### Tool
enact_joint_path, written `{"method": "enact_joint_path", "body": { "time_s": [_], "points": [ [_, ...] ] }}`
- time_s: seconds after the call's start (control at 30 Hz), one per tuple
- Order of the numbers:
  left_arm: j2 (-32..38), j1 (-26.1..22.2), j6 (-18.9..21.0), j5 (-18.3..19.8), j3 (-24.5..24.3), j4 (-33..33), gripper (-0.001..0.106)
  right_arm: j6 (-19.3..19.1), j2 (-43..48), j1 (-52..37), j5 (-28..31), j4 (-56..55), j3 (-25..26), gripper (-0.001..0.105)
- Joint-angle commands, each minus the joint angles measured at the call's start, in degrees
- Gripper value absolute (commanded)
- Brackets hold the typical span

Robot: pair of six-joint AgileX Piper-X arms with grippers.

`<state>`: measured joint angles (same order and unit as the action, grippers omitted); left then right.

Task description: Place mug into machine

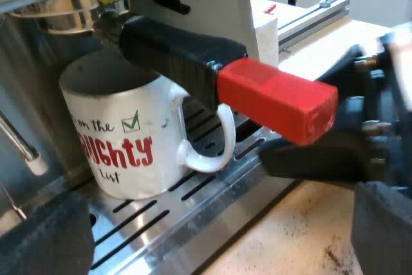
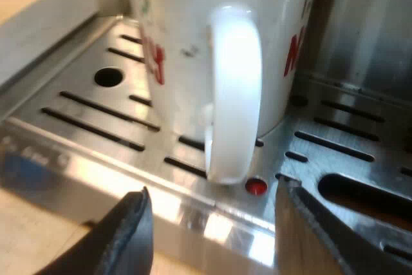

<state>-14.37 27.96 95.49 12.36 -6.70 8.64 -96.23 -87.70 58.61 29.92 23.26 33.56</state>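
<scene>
Plainly the mug [image 1: 122, 140] stands upright on the machine's drip tray [image 1: 161, 223], beneath the locked holder [image 1: 187, 49], its long axis vertical. Its handle [image 2: 235, 94] points straight out at my right gripper [image 2: 212, 243], the nearer one, whose fingers are spread and empty just short of it. My left gripper [image 1: 212, 243] hangs farther out, likewise spread, holding nothing.

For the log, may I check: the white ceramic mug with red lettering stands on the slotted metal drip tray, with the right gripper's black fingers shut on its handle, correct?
Not quite. The white ceramic mug does stand on the slotted metal drip tray, but the right wrist view shows the right gripper open, its black fingers either side of the handle, not touching it.
</scene>
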Motion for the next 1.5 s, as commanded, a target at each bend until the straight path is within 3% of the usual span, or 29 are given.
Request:
{"method": "enact_joint_path", "body": {
  "time_s": [0.03, 0.33, 0.5, 0.53, 0.7, 0.9, 1.33, 1.5],
  "points": [
    [-0.01, 0.19, 1.03, 0.3, -2.94, 2.37, 0.082, 0.02, 6.57, 1.97, 3.08, -2.78, -2.7, 0.046],
    [0.11, 0.19, 1.03, 0.3, -11.76, 13.8, 0.082, -0.1, 22.33, 6.45, 5.02, -11.65, -2.99, 0.045],
    [0.22, 0.19, 1.03, 0.3, -16.68, 17.89, 0.082, -0.37, 27.79, 8.11, 5.0, -12.43, -2.99, 0.018],
    [0.23, 0.19, 1.03, 0.72, -18.35, 19.41, 0.082, -0.4, 30.32, 9.13, 5.0, -12.43, -2.74, 0.0],
    [2.26, 0.19, 1.03, 3.25, -21.99, 23.39, 0.082, -0.4, 31.93, 10.95, 6.42, -13.23, -0.24, 0.0],
    [8.85, 0.19, 5.54, 3.27, -23.3, 24.84, 0.082, 0.04, 30.3, 11.0, 10.68, -18.88, 6.18, 0.0],
    [12.06, 0.19, 6.22, 3.27, -23.3, 27.52, 0.082, 2.0, 16.4, 9.34, 10.58, -21.36, 15.47, 0.0],
    [12.06, 0.19, 6.22, 3.27, -23.3, 27.51, 0.082, 1.69, 9.13, 6.8, 9.22, -20.07, 21.56, 0.0]
  ]
}}
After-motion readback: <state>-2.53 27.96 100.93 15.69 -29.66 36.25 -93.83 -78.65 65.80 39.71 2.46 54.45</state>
